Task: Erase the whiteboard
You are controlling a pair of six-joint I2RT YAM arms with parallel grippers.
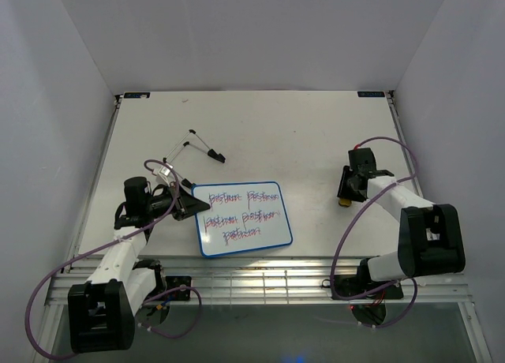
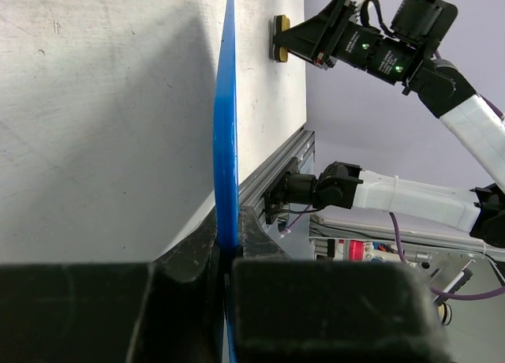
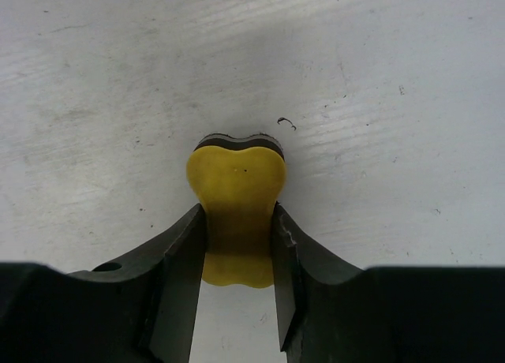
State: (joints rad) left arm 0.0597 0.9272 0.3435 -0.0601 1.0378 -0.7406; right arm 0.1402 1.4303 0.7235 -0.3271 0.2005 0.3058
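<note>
The whiteboard (image 1: 245,218), white with a blue frame and red and blue scribbles, is held up off the table near its front, left of centre. My left gripper (image 1: 183,201) is shut on its left edge. In the left wrist view the blue frame (image 2: 226,142) runs edge-on up from between the closed fingers of the left gripper (image 2: 229,229). At the right, my right gripper (image 1: 346,196) is down at the table over a small yellow eraser (image 1: 345,203). In the right wrist view both fingers of the right gripper (image 3: 239,215) press the narrow waist of the eraser (image 3: 237,174), which rests on the table.
A thin silver folding stand (image 1: 197,146) with black ends lies on the table behind the whiteboard. A slotted metal rail (image 1: 260,280) runs along the table's front edge. White walls close in the left, back and right sides. Purple cables loop beside both arms.
</note>
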